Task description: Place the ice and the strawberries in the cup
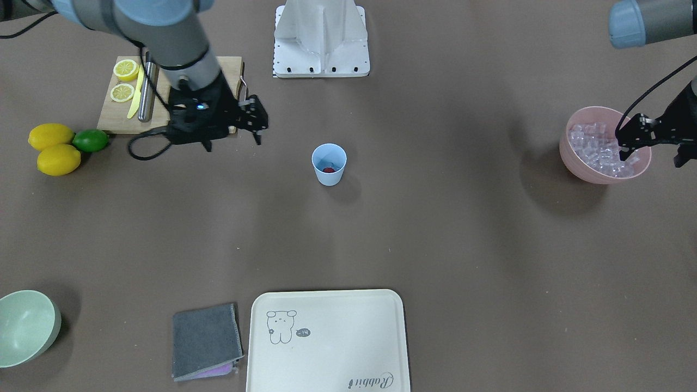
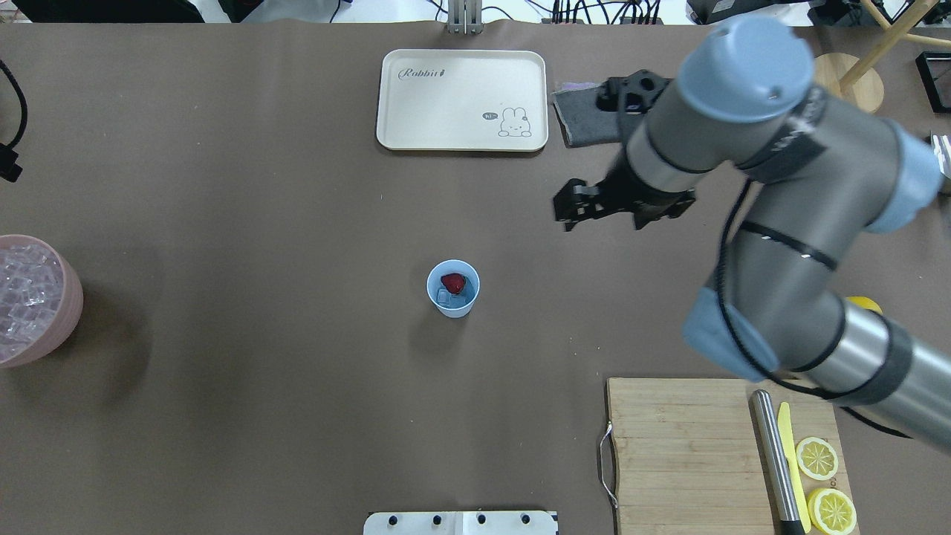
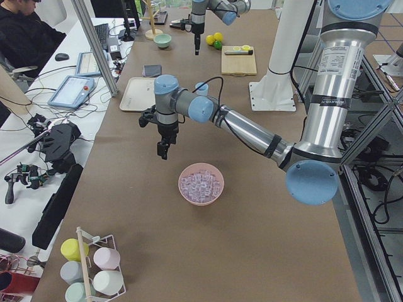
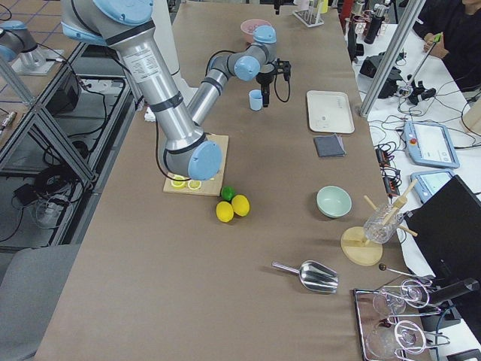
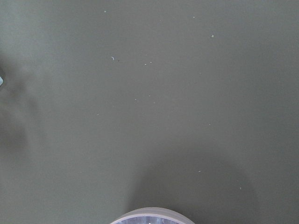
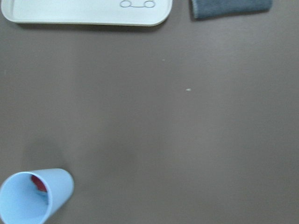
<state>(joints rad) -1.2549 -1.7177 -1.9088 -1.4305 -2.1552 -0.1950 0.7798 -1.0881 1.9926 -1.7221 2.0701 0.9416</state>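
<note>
- My right claw (image 2: 563, 215) hangs raised over bare table. The cup (image 2: 453, 288) lies to its left and a little nearer my edge, well apart from it.
- From my right wrist, the cup sits in the lower left corner of the view.
- That claw's fingers are spread wide.
- The cup stands upright, alone in the middle of the table.
- It is a small light-blue tumbler, tapered and handleless, with a pale rim.
- Inside it lies the strawberry (image 2: 452, 282), dark red and roundish. A clear ice cube (image 2: 444, 299) sits beside it on the side nearer me.
- My left claw (image 1: 626, 151) hangs raised by the pink bowl (image 1: 566, 155) at the table's left end, far from the cup. It is spread wide too.
- That bowl is heaped with ice (image 1: 596, 149), small glassy colourless cubes.
- A cream tray (image 2: 386, 96) and a grey cloth (image 2: 583, 119) lie along the far edge, beyond my right claw.
</note>
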